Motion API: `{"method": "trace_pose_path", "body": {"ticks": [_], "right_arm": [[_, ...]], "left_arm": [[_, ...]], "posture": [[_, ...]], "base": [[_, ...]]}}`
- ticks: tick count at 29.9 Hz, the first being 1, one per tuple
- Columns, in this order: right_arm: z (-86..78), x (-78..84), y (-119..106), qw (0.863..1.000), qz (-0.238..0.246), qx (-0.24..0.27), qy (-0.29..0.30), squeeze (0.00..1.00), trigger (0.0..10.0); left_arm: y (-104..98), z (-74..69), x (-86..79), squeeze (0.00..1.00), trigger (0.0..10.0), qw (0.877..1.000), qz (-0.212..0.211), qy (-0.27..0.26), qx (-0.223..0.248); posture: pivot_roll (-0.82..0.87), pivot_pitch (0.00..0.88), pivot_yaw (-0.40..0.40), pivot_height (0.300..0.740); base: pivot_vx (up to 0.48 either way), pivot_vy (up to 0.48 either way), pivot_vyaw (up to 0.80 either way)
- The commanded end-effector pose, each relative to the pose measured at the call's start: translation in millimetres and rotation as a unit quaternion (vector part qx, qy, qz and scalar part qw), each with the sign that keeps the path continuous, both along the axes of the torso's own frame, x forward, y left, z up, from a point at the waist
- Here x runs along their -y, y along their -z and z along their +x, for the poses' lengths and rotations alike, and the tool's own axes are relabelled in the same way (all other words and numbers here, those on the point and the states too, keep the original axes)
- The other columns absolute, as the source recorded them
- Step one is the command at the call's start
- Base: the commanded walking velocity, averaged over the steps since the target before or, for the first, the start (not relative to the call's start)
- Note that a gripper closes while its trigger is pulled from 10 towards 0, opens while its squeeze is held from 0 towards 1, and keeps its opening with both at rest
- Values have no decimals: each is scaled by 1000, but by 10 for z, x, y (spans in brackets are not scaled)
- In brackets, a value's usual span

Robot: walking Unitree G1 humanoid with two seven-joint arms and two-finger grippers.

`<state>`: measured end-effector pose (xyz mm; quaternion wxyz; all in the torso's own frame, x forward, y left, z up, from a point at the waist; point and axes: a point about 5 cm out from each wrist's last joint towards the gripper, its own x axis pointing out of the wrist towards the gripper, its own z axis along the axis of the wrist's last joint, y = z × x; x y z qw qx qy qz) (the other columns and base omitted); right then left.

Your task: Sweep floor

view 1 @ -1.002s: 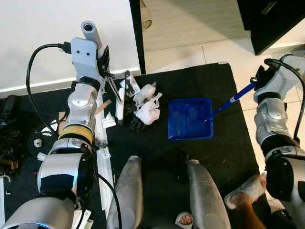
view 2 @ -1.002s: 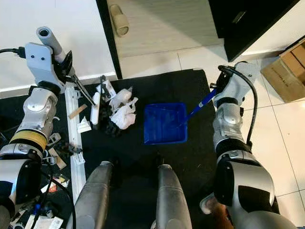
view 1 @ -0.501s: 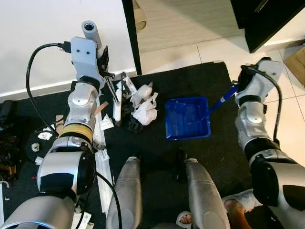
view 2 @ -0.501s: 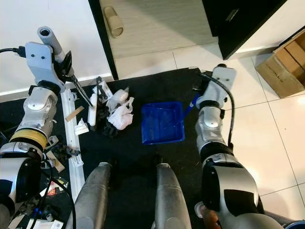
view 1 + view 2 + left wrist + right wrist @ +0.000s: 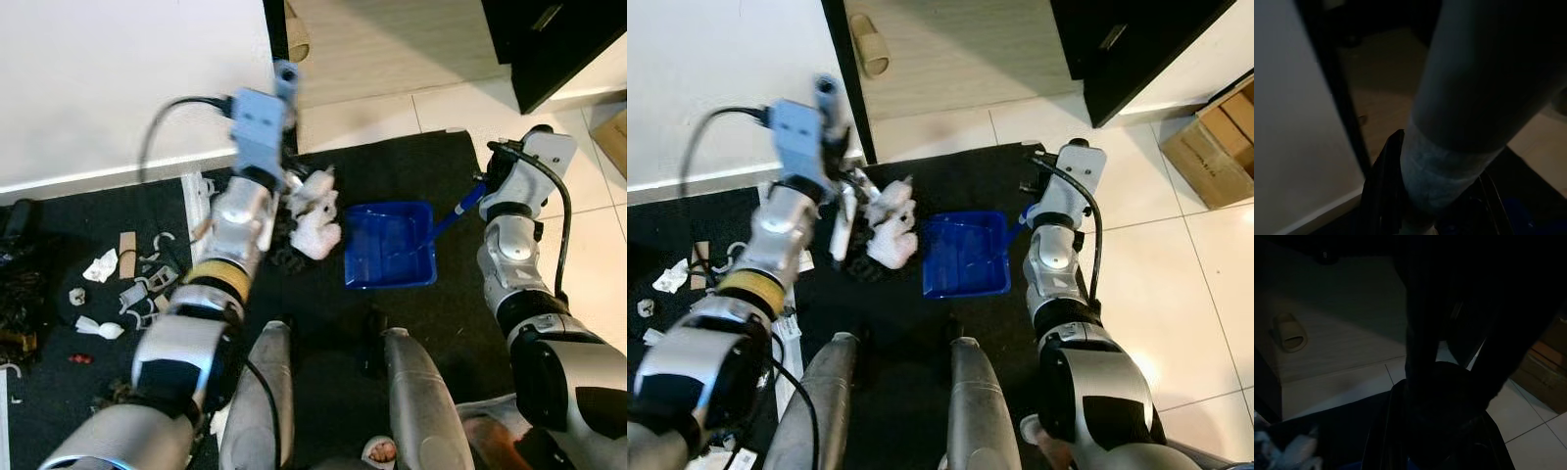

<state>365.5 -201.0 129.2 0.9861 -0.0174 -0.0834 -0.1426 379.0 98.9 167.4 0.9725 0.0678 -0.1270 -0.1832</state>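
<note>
While the left gripper (image 5: 279, 93) clamps the grey broom handle (image 5: 1469, 112) up near the doorway, the broom head (image 5: 844, 227) sits on the black mat (image 5: 392, 176) against the left edge of the litter pile (image 5: 312, 211), white crumpled plastic bags and dark bits. Blue dustpan (image 5: 390, 245) lies flat just right of that pile, open mouth facing it, near but not quite touching. Pan's blue handle (image 5: 460, 208) runs up and to the right into the right gripper (image 5: 490, 176), which is closed on it. So the line is broom, pile, pan, left to right; long axis of the pan handle points back along that line. Left arm is nearer the litter, and the coming sweep likely goes rightward into the pan. More scraps (image 5: 108, 284) lie well apart on the far left of the mat, outside this stroke.
</note>
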Motion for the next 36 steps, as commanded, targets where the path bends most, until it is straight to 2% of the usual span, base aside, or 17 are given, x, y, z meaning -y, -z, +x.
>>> {"method": "trace_pose_path", "body": {"ticks": [1, 5, 7, 10, 12, 15, 16, 19, 23, 24, 25, 27, 28, 29, 32, 34, 36], "right_arm": [[-166, 49, 391, 996, -4, -84, 15, 0, 10000], [-180, 76, 411, 996, 1, -88, 24, 0, 10000], [-187, 85, 421, 996, 3, -90, 27, 0, 10000], [-191, 88, 426, 995, 4, -91, 28, 0, 10000], [-201, 104, 439, 995, 8, -93, 33, 0, 10000], [-207, 110, 451, 995, 11, -95, 37, 0, 10000], [-207, 110, 451, 995, 11, -95, 37, 0, 10000], [-208, 107, 457, 994, 16, -97, 41, 0, 10000], [-201, 101, 449, 994, 17, -96, 41, 0, 10000], [-198, 97, 447, 994, 19, -96, 41, 0, 10000], [-196, 95, 447, 994, 19, -97, 41, 0, 10000], [-196, 95, 447, 994, 19, -97, 41, 0, 10000], [-196, 94, 450, 994, 20, -98, 41, 0, 10000], [-196, 94, 450, 994, 20, -98, 41, 0, 10000], [-204, 96, 461, 994, 20, -99, 39, 0, 10000], [-207, 96, 465, 994, 20, -100, 39, 0, 10000], [-215, 94, 480, 994, 19, -102, 37, 0, 10000]], "left_arm": [[218, -105, 295, 0, 10000, 996, -51, 41, -56], [104, -100, 489, 0, 10000, 992, -97, 53, -61], [10, -120, 631, 0, 10000, 989, -104, 80, -68], [-26, -135, 678, 0, 10000, 988, -106, 91, -70], [-145, -175, 777, 0, 10000, 982, -131, 110, -78], [-265, -228, 851, 0, 10000, 978, -141, 132, -74], [-265, -228, 851, 0, 10000, 978, -141, 132, -74], [-446, -231, 848, 0, 10000, 975, -169, 128, -65], [-590, -166, 769, 0, 10000, 972, -194, 111, -65], [-678, -133, 706, 0, 10000, 972, -199, 104, -66], [-772, -95, 609, 0, 10000, 977, -179, 101, -61], [-772, -95, 609, 0, 10000, 977, -179, 101, -61], [-901, -46, 346, 0, 10000, 991, -91, 89, -36], [-901, -46, 346, 0, 10000, 991, -91, 89, -36], [-938, -12, 42, 0, 10000, 998, 4, 60, -19], [-936, -4, -24, 0, 10000, 998, 18, 52, -21], [-946, 48, -274, 0, 10000, 998, 53, 15, -25]], "posture": [[105, 438, -31, 740], [106, 438, -29, 740], [108, 435, -21, 740], [112, 432, -19, 740], [118, 429, -18, 740], [121, 426, -18, 740], [121, 426, -18, 740], [125, 422, -17, 740], [126, 424, -18, 740], [124, 423, -17, 740], [124, 424, -16, 740], [124, 424, -16, 740], [126, 424, -15, 740], [126, 424, -15, 740], [126, 423, -16, 740], [126, 423, -16, 740], [127, 424, -17, 740]], "base": [[0, 0, 0], [0, 0, 0], [0, 0, 0], [0, 0, 0], [0, 0, 0], [0, 0, 0], [0, 0, 0], [0, 0, 0], [0, 0, 0], [0, 0, 0], [0, 0, 0], [0, 0, 0], [0, 0, 0], [0, 0, 0], [0, 0, 0], [0, 0, 0], [0, 0, 0]]}}
